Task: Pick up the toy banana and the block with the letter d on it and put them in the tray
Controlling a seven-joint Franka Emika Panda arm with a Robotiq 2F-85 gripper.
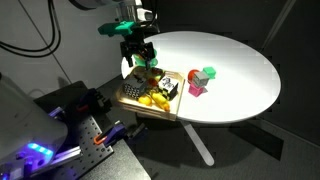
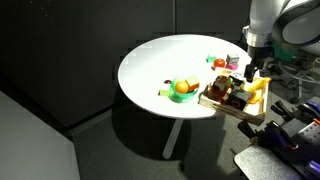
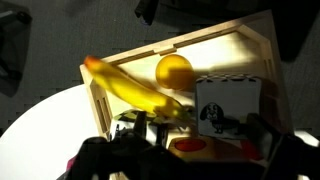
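Note:
The wooden tray (image 3: 205,40) sits at the table's edge in both exterior views (image 1: 148,112) (image 2: 222,103). The yellow toy banana (image 3: 130,90) lies inside it, also seen in an exterior view (image 1: 150,98). A block with a pale face showing a dog picture (image 3: 228,108) stands in the tray beside the banana. Its letter and side colour are unreadable. My gripper (image 3: 200,135) hangs just above the tray (image 1: 138,58) (image 2: 250,72). Its fingers are spread and hold nothing.
A round orange-yellow toy (image 3: 173,70) lies in the tray beside the banana. A flat piece with a red disc (image 3: 195,148) shows under the block. A red ball (image 1: 195,88) and a green block (image 1: 207,73) stand on the white round table (image 1: 240,70).

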